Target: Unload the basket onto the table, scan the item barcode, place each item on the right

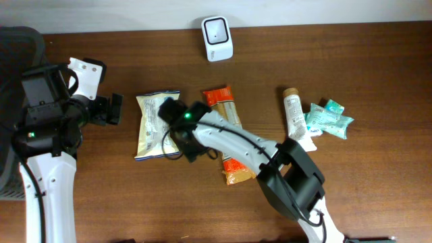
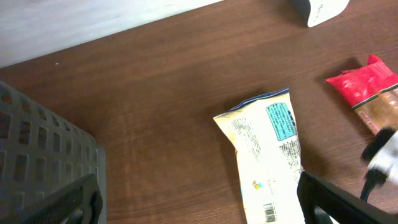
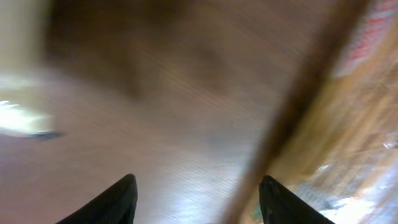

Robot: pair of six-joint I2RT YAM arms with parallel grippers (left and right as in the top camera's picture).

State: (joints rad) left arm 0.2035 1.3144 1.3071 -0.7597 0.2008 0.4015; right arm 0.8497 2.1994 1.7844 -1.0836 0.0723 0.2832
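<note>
From above, the snack bag [image 1: 156,125] lies left of the middle, long side running up and down the frame, with the scanner [image 1: 217,38] well above it. The right pincer [image 1: 189,150] is at the bag's right edge, so you could grab the orange pack [image 1: 228,135] next to it by mistake. In the left wrist view the left pincer [image 2: 198,180] is wide open and empty, and the barcode [image 2: 268,212] sits at the bag's bottom end, facing up but at the end farthest from the scanner. The right wrist view is blurry, but the right pincer's fingers [image 3: 121,199] stand apart over bare table [image 3: 186,124], holding nothing.
</note>
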